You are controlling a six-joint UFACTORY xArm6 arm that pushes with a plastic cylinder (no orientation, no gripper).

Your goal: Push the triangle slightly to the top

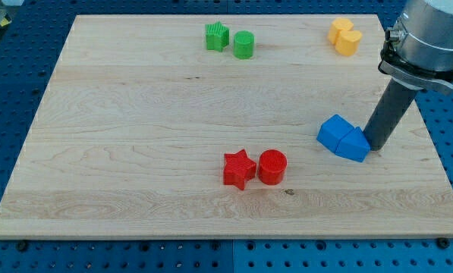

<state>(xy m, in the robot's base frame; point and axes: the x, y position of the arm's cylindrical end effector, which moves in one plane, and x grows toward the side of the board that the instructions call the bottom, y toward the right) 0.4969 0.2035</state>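
Observation:
Two blue blocks sit together at the view's right: a blue cube [335, 133] and, touching its right side, a blue triangle [356, 144]. My tip [375, 146] is on the board just right of the blue triangle, touching or nearly touching its right edge. The dark rod rises from there up and to the right toward the arm's grey body.
A red star [239, 168] and a red cylinder [272, 167] sit side by side at bottom centre. A green star [216, 36] and a green cylinder [243, 45] sit at top centre. Two yellow blocks [345, 36] sit at top right. The wooden board [135, 136] lies on a blue perforated table.

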